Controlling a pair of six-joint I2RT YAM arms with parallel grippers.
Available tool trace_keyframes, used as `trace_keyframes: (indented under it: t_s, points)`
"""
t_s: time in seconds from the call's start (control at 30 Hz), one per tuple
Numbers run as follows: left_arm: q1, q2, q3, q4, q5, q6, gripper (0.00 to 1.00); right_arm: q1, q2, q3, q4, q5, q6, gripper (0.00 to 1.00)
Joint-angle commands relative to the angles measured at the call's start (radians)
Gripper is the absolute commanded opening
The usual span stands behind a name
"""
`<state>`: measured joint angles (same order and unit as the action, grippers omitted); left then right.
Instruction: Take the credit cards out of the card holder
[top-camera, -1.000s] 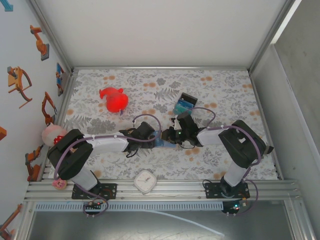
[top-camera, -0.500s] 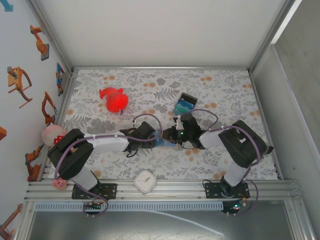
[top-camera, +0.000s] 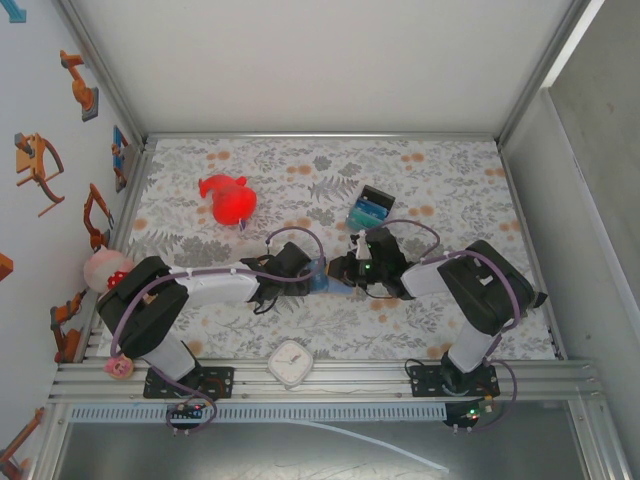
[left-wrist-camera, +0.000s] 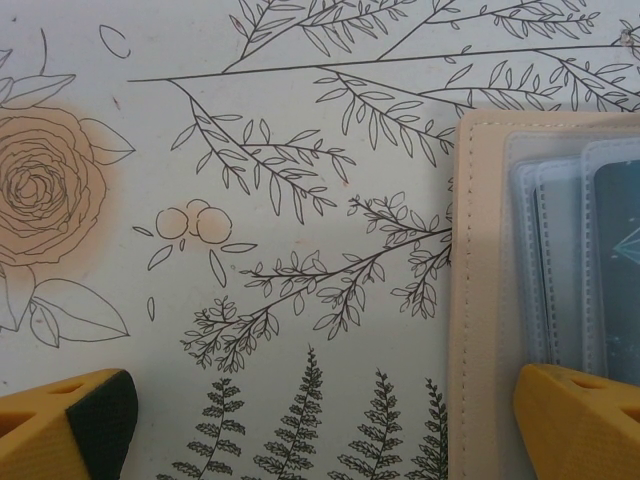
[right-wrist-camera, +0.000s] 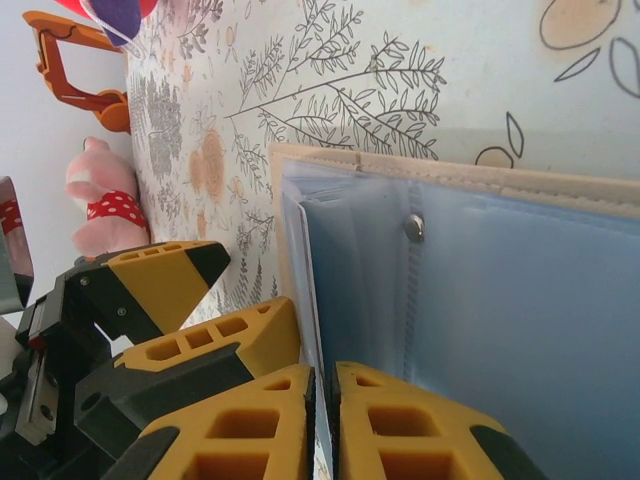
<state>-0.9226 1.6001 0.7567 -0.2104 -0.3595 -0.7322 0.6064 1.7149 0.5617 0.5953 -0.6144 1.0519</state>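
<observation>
Your left gripper (left-wrist-camera: 320, 430) stands wide open, one finger over the holder (left-wrist-camera: 482, 300), where a card (left-wrist-camera: 617, 250) sits pocketed. Your right gripper (right-wrist-camera: 322, 425) is pinched onto a thin edge of the holder.

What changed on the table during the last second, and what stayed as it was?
The right gripper turned at the wrist and edged slightly to the right, its jaws pinched on a thin inner leaf of the card holder. The left gripper stayed wide open over the holder's edge. The card holder, red toy and clock did not move.
</observation>
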Motion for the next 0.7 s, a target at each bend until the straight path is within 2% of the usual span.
trace_keyframes:
  t_s: [0.0, 0.17, 0.33, 0.67]
  points:
    - [-0.005, 0.030, 0.006, -0.066, -0.016, -0.015, 0.97, -0.011, 0.012, -0.013, 0.041, -0.017, 0.007, 0.14]
    - [-0.005, 0.032, 0.009, -0.070, -0.017, -0.015, 0.97, -0.016, 0.015, -0.016, 0.049, -0.025, 0.007, 0.12]
    - [-0.005, 0.031, 0.010, -0.071, -0.019, -0.016, 0.97, -0.019, 0.018, -0.017, 0.049, -0.023, 0.008, 0.00]
    - [-0.005, 0.006, 0.007, -0.077, -0.030, -0.008, 0.97, -0.040, 0.033, -0.028, 0.047, -0.018, 0.001, 0.00]
